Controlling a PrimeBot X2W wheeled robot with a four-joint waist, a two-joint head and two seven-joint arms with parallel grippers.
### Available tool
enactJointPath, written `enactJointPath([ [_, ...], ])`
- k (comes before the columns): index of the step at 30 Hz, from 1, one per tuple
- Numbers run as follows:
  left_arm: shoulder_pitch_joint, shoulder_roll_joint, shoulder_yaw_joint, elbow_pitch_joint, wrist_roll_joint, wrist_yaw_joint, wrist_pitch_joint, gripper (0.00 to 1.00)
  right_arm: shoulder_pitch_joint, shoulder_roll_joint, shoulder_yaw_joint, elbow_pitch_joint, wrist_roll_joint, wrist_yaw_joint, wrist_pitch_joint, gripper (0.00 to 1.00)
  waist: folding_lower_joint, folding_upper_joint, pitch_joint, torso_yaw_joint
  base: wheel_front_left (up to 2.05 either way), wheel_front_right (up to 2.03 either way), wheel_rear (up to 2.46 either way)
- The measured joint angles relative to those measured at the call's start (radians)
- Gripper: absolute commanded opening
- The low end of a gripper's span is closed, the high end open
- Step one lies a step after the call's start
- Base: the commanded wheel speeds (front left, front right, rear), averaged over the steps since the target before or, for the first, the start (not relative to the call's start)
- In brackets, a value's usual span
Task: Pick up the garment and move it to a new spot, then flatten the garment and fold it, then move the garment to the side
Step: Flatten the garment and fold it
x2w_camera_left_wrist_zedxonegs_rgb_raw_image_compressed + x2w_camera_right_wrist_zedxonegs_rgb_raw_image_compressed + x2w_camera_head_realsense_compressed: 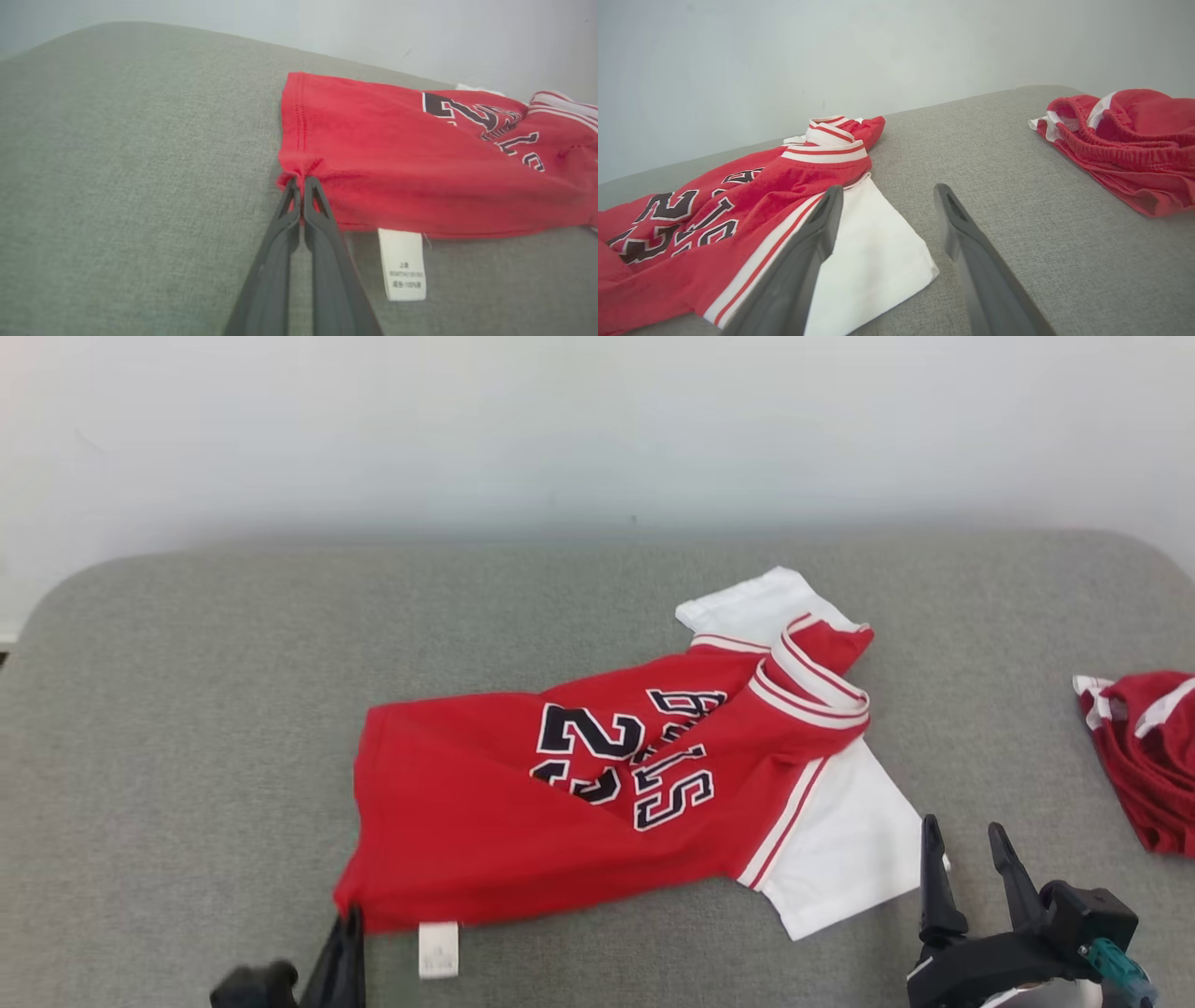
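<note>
A red jersey [485, 803] with white sleeves lies across the middle of a grey cushioned surface [187, 709]. The left gripper [302, 179], fingers pressed together, pinches the jersey's near hem corner. The right gripper [963, 825] hovers with fingers spread wide and holding nothing, just beside the near white sleeve [850, 840]. Bare grey fabric stretches left of the hem. Red shorts [1153, 756] lie at the right edge.

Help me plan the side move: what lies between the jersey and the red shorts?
Bare grey cushion, as the right wrist view shows between jersey and shorts. In the head view the open right gripper sits at that gap's near edge.
</note>
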Motion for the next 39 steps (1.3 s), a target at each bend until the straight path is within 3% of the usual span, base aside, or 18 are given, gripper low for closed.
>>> enactJointPath([
  [6, 0.04, -0.001, 0.014, 0.074, -0.009, 0.021, 0.0, 0.0, 0.006, 0.002, 0.011, 0.004, -0.002, 0.0, 0.0, 1.0, -0.0001, -0.0001, -0.042, 0.011, 0.0, 0.0, 0.0],
  [8, 0.04, -0.001, 0.029, 0.083, -0.003, 0.036, 0.0, 0.49, 0.006, 0.002, 0.011, 0.003, -0.003, 0.0, 0.0, 1.0, -0.0001, -0.0001, -0.046, 0.007, 0.0, 0.0, 0.0],
  [9, 0.04, -0.002, 0.041, 0.084, 0.0, 0.047, 0.0, 1.0, 0.007, 0.002, 0.009, 0.003, -0.004, 0.0, 0.0, 1.0, 0.0, 0.0, -0.046, 0.003, 0.0, 0.0, 0.0],
  [15, 0.035, 0.003, 0.101, 0.021, 0.072, 0.1, 0.0, 1.0, 0.009, 0.002, 0.008, -0.018, -0.006, 0.0, 0.0, 1.0, 0.0001, 0.0001, -0.048, -0.018, 0.0, 0.0, 0.0],
  [25, 0.076, 0.004, 0.107, -0.08, 0.165, 0.072, 0.0, 1.0, 0.028, 0.002, 0.037, -0.08, -0.015, 0.0, 0.0, 1.0, 0.0001, 0.0002, -0.062, -0.048, 0.0, 0.0, 0.0],
  [39, 0.137, 0.001, 0.115, -0.135, 0.193, 0.056, 0.0, 1.0, 0.071, 0.002, 0.089, -0.046, -0.067, 0.0, 0.0, 1.0, 0.0002, 0.0002, -0.086, -0.044, 0.0, 0.0, 0.0],
])
